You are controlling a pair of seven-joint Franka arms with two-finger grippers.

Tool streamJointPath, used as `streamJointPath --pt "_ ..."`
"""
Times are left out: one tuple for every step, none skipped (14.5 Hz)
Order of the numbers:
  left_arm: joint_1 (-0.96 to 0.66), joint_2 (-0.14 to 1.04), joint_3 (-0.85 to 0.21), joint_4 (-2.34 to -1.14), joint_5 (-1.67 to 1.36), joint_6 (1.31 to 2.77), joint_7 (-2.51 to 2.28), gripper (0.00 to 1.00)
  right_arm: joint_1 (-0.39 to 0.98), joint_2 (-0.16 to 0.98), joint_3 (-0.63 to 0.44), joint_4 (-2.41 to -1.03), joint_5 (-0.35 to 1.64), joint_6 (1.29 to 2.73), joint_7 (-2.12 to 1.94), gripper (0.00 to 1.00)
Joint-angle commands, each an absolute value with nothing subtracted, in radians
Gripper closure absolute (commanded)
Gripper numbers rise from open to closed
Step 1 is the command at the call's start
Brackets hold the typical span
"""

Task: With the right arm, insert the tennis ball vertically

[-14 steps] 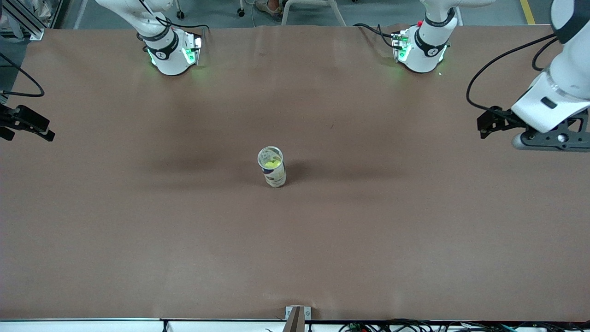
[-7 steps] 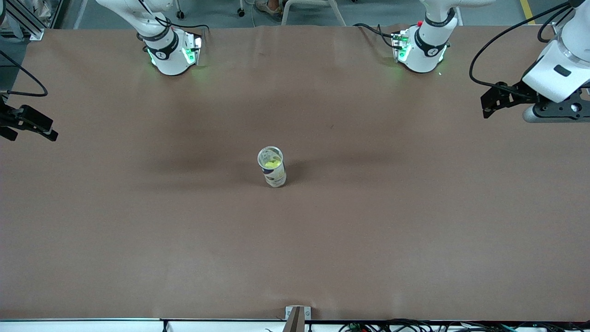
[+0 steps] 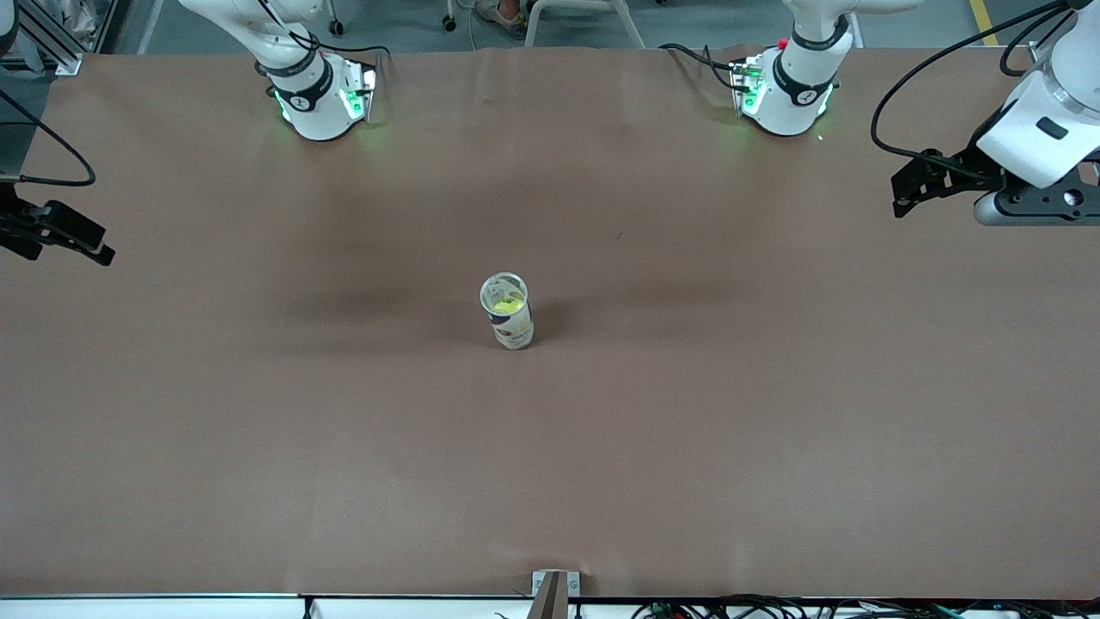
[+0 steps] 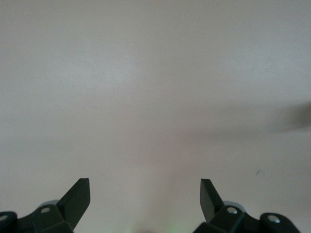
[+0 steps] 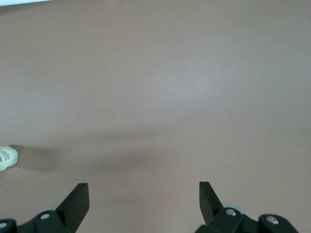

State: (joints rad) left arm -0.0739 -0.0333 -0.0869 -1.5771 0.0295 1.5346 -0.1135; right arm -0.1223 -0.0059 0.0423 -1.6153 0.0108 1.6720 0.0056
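Brown table, ball seemingly canned, right pincer apart

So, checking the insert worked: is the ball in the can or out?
In: the tennis ball shows yellow through the open mouth of the upright can.

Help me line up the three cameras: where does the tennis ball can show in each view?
Front view: the tennis ball can stands upright mid-table, a yellow ball visible inside.
Left wrist view: not in it; only bare table between the open left pincer.
Right wrist view: only its base shows at the picture's edge.
Shared landmark: the brown table cover.
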Motion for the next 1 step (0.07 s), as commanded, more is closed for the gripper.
streamJointPath --pt "-0.071 -0.012 -0.087 -1.542 0.02 1.531 -0.107 0.0 -0.12 -0.028 0.049 -1.637 -0.025 1.671 -0.07 0.0"
